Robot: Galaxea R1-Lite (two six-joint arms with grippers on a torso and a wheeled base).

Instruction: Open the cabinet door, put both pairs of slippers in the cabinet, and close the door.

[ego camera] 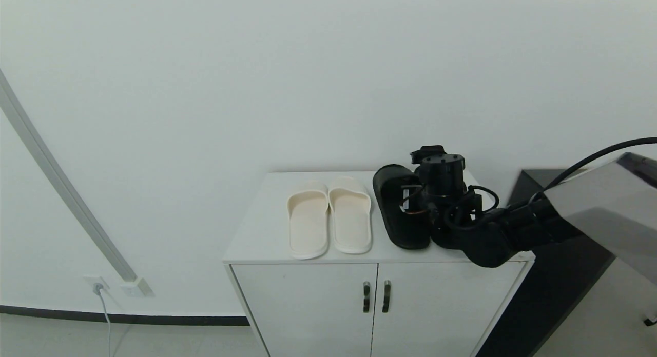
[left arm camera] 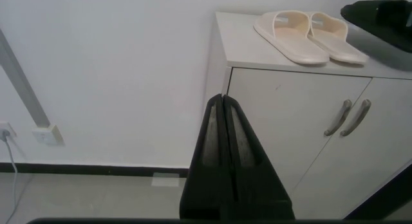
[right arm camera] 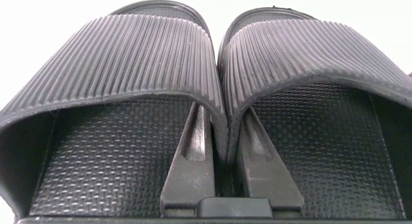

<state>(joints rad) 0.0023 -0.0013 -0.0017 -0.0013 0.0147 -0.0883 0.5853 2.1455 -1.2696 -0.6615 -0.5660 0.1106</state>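
right arm (ego camera: 513, 229) extended over white cabinet (ego camera: 256, 229) top; right gripper (right arm camera: 220, 130) clamps adjoining straps of black ribbed rubber slippers (ego camera: 398, 208); left gripper (left arm camera: 223, 105) closed, empty.

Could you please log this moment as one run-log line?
cabinet doors shut | white slippers on cabinet top | right gripper shut on black slippers | left gripper shut, clear of slippers
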